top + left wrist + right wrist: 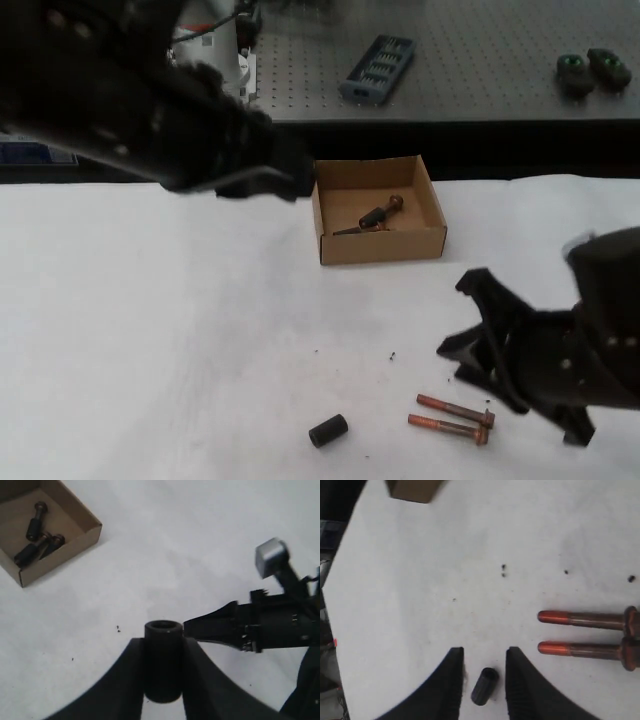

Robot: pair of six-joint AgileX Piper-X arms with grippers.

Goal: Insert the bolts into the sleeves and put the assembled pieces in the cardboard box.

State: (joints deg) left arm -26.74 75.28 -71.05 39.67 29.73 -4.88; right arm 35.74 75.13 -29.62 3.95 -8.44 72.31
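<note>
On the white cloth (150, 330) at the near side of the bench, two bolts (452, 418) lie side by side and close together, just beside the right gripper (455, 318), whose fingers are spread apart with nothing between them. Their long axes run parallel across the bench. The flanged heads are toward the right arm's side, and the orange tips point toward a loose sleeve (327, 431) that lies on its side a little way off. In the right wrist view that loose sleeve sits in the gap ahead of the fingers and the bolts lie off to one side, so the gripper seems aimed at the sleeve rather than at the bolts. The left gripper (163, 641) is clamped on a second sleeve (162, 670), its open bore showing at the free end, up beside the cardboard box (380, 245), which already holds assembled pieces (378, 215). The right arm is by far the nearer to the bolts; the left is well apart from them. The next move probably calls for the right gripper to shift sideways over one bolt and close across its shank, square to the long axis, so that the tip can be fed into the held sleeve's bore.
</note>
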